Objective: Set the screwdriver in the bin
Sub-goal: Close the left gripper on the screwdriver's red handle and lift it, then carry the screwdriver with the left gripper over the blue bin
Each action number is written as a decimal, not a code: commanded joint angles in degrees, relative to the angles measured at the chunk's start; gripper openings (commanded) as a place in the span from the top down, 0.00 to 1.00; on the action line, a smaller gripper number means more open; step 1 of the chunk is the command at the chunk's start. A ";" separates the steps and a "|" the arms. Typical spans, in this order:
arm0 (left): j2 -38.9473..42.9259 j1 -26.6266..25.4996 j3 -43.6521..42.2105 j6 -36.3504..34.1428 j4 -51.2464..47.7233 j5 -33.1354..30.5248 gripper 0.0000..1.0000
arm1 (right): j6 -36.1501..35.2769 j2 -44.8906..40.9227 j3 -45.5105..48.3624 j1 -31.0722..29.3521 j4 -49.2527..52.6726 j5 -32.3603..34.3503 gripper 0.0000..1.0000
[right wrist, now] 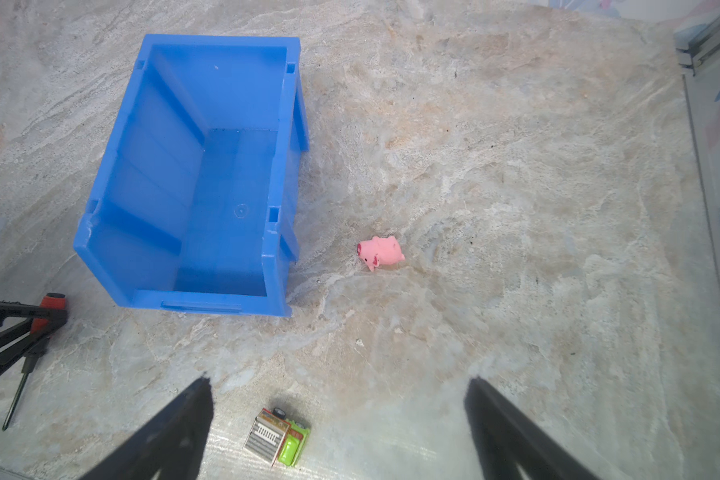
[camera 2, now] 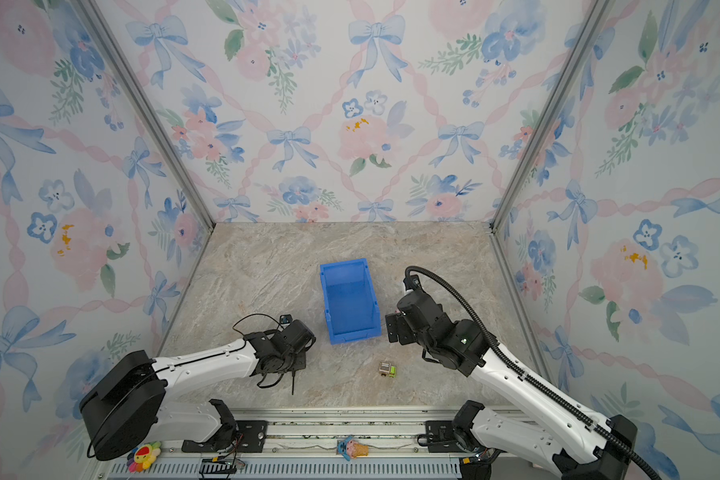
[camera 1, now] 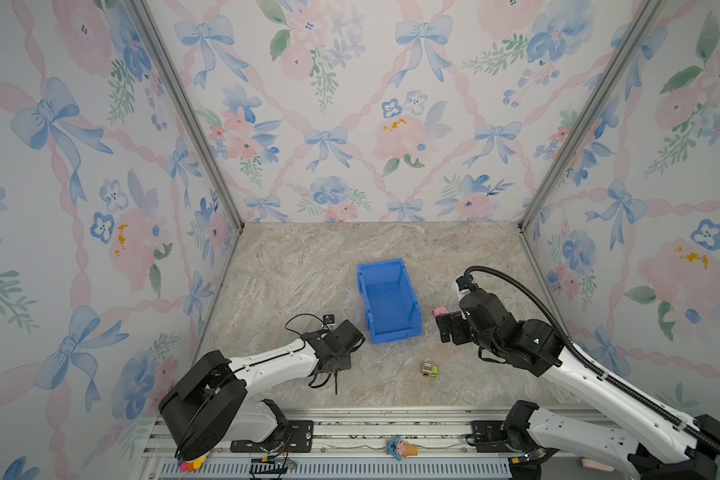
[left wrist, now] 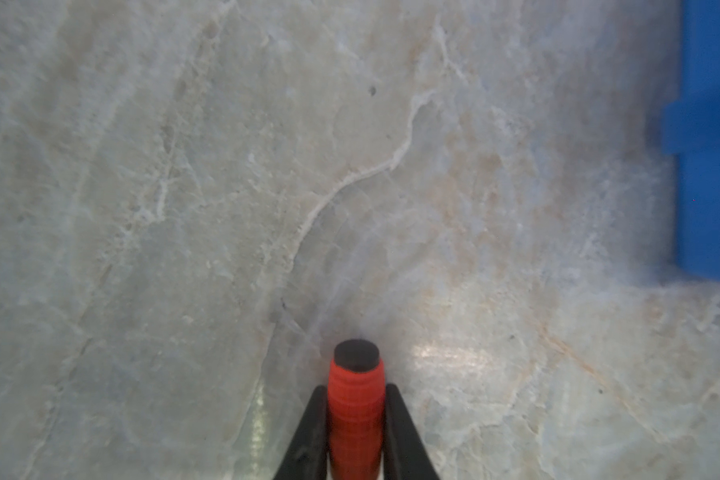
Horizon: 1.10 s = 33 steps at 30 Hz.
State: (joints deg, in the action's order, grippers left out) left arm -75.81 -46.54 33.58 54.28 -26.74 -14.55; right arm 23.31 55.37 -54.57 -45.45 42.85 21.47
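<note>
No text, number, brand or sign can be read in any view. The bin (right wrist: pixel 150 166) bears only a small round moulded mark on its floor, too faint to make out. The toy truck (right wrist: pixel 277 440) shows plain grey stripes, not letters.

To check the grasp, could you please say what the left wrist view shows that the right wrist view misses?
Left wrist only: the screwdriver handle's ribs, close up. Right wrist only: its shaft, the empty inside of the bin, a pink pig toy, a toy truck, the open right gripper. Both: the left gripper shut on the screwdriver, the bin, the tabletop.
</note>
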 commanded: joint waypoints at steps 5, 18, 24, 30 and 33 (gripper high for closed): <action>0.17 -2.15 4.57 1.75 -3.68 -0.81 0.87 | -2.34 -4.70 2.24 2.41 2.10 -0.30 0.03; -1.31 -7.49 22.41 3.81 -9.99 -5.27 0.90 | -4.68 -11.72 3.74 10.49 1.97 -7.60 0.03; -5.79 -7.43 37.02 0.29 -12.00 -5.98 0.89 | -3.27 -13.80 6.30 12.24 0.78 -9.79 0.03; -15.34 -4.23 49.24 -0.97 -12.46 -6.52 0.87 | 0.44 -18.30 8.82 12.28 -0.19 -8.29 0.03; -20.69 -2.17 54.48 -1.16 -12.37 -6.16 0.88 | 1.10 -20.20 8.90 12.32 1.44 -6.86 0.03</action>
State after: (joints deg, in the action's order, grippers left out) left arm -92.40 -50.46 84.49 54.46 -37.47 -19.73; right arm 22.52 36.82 -46.13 -33.69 42.92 13.06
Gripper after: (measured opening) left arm 0.155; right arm 0.967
